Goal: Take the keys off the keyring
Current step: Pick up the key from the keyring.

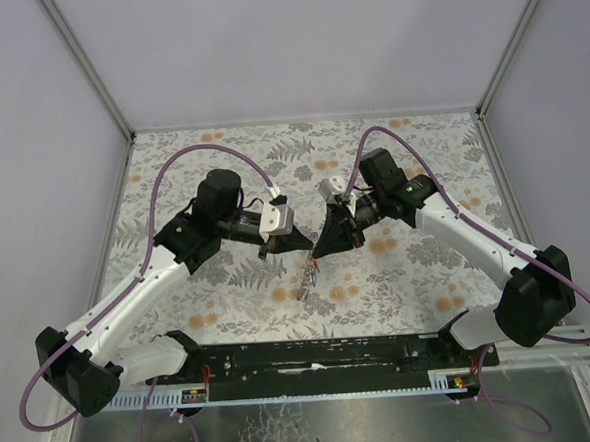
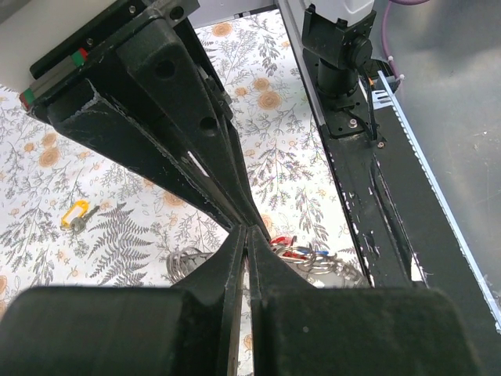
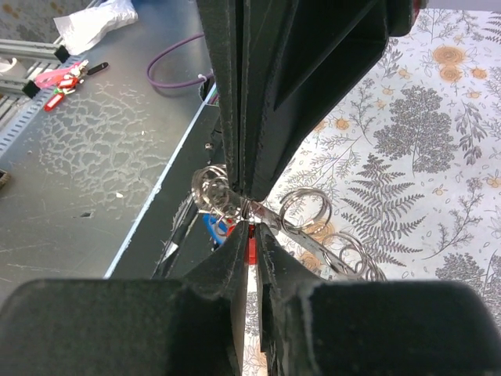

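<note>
Top external view: the left hand [image 1: 298, 245] and right hand [image 1: 325, 247] meet almost tip to tip over the middle of the floral tabletop [image 1: 421, 153]. The keyring [image 1: 308, 275] sits just beneath their tips.

Right wrist view: the right hand is narrowed to a slit and pinches a strand of the keyring's silvery wire. Its loops spread to either side of the fingers [image 3: 235, 117]. The keys [image 3: 213, 227] hang just under the pinch, one blue-headed and one red.

Left wrist view: the left hand's fingers are pressed fully together with nothing visible between them. The keyring and its red and blue keys lie just past the tips. A yellow key [image 2: 76, 215] lies alone on the tabletop, well apart from the ring.
</note>
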